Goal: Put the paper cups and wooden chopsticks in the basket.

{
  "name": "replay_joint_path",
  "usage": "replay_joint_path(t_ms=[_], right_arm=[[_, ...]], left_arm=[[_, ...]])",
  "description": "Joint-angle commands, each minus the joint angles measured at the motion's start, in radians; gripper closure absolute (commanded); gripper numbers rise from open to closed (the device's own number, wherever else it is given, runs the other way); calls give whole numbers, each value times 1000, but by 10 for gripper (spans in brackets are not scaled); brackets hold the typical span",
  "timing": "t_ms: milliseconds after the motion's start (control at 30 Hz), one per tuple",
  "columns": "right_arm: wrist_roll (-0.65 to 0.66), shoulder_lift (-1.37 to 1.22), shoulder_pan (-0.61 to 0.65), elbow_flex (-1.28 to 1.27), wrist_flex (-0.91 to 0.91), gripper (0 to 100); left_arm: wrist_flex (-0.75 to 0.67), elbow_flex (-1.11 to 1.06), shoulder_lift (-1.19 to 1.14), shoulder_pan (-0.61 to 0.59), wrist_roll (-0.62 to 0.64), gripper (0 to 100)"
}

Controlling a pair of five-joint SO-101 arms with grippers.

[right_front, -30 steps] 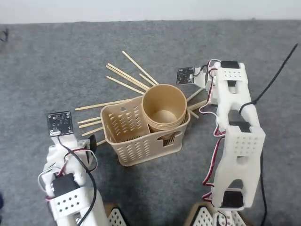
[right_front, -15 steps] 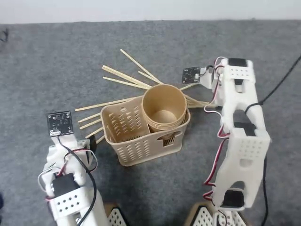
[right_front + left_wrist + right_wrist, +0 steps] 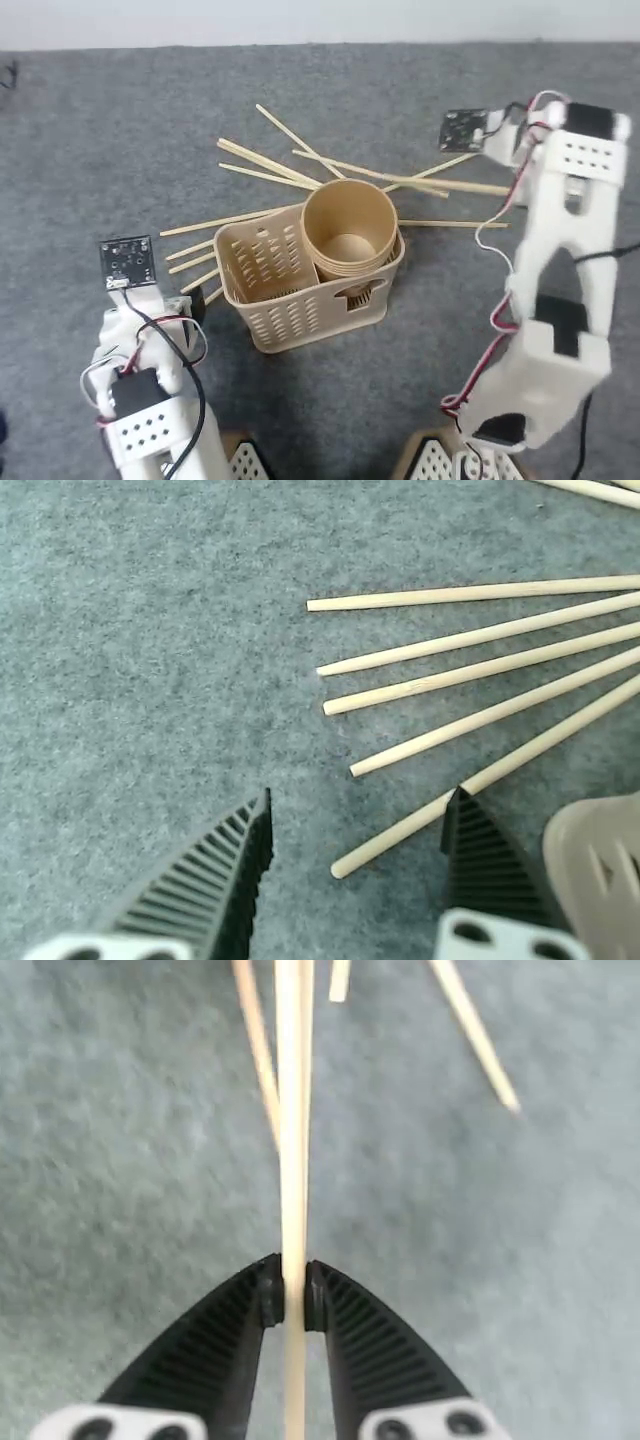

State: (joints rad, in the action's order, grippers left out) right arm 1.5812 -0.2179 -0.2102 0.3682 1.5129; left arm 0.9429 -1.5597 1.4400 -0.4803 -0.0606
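High view, and the grey carpet (image 3: pixel 100 120) is spreading right across the table under everything. The right arm (image 3: pixel 555 290) is stretching up along the right side, its wrist sitting out past the far right corner of the basket. The left arm (image 3: pixel 140 380) is crouching low at the near left, its wrist pointing toward the basket's left side.

The basket (image 3: pixel 290 310) is standing upright in the middle, and the paper cups (image 3: pixel 348 240) are sitting nested in its right half, mouth up, the rim rising above the basket wall. The left half of the basket is showing just its slotted walls.

The chopsticks (image 3: pixel 270 160) are lying loose on the carpet: several are crossing each other behind the basket, one is lying just off its right side, and a fan of them is poking out from its left side.

Over on the right wrist view, the right gripper (image 3: pixel 293 1280) is pinching the held chopstick (image 3: pixel 293 1110) tight between its black fingers, the stick running straight out ahead; whether that is one stick or two pressed together, I cannot tell. On the left wrist view, the left gripper (image 3: pixel 361 792) is hovering spread wide over the carpet, gripping nothing, with the end of the nearest fanned chopstick lying between its fingers and a corner of the basket beside one finger.
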Motion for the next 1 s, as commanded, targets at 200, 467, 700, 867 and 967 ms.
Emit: replay_joint_path(t_ms=[200,467,700,867,967], right_arm=[[-38,444,-76,15,36,991],[-172,719,-45,17,-12,991],[-49,885,53,15,-8,991],[158,997,59,17,19,991],[318,1029,62,15,113,991]], left_arm=[[-20,4,11,5,2,739],[-20,4,11,5,2,739],[-20,4,11,5,2,739],[-20,4,11,5,2,739],[-20,4,11,5,2,739]])
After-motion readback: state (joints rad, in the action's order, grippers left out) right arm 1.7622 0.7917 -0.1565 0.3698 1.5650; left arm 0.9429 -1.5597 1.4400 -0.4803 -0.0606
